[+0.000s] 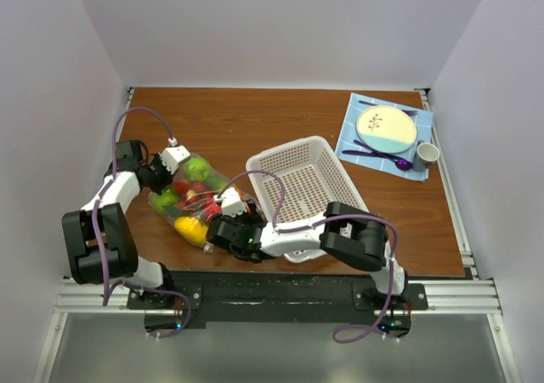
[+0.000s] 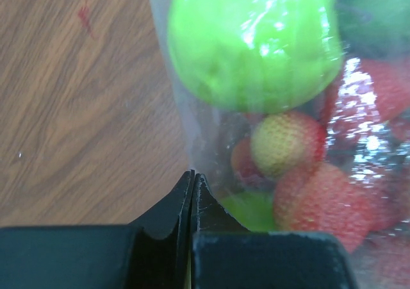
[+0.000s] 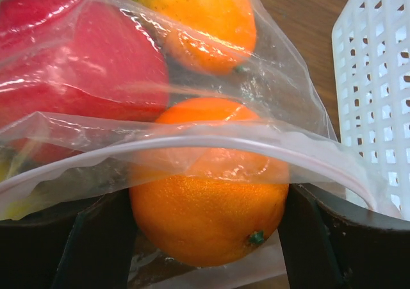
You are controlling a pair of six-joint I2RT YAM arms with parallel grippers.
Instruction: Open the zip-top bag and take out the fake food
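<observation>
Orange [image 3: 208,206]: fills the right wrist view, lying in the mouth of the zip-top bag [image 1: 189,194], with the zip rim arching across it.
Right gripper [image 3: 208,234]: jaws stand either side of that orange, against its flanks; squeezing or not, I cannot tell.
Left gripper [image 2: 192,179]: jaws clenched tight at the bag's opposite edge, low over the counter [image 2: 77,109]; whether film is caught is unclear.
Key relation: bag lies between both arms, mouth toward the right jaws, so the right arm seems better placed to draw fruit out.
Bag contents: fake food [image 2: 256,39], namely green apples, red pieces, oranges, something yellow.
Basket [image 1: 289,149]: just right of the bag; no fruit seen inside.
</observation>
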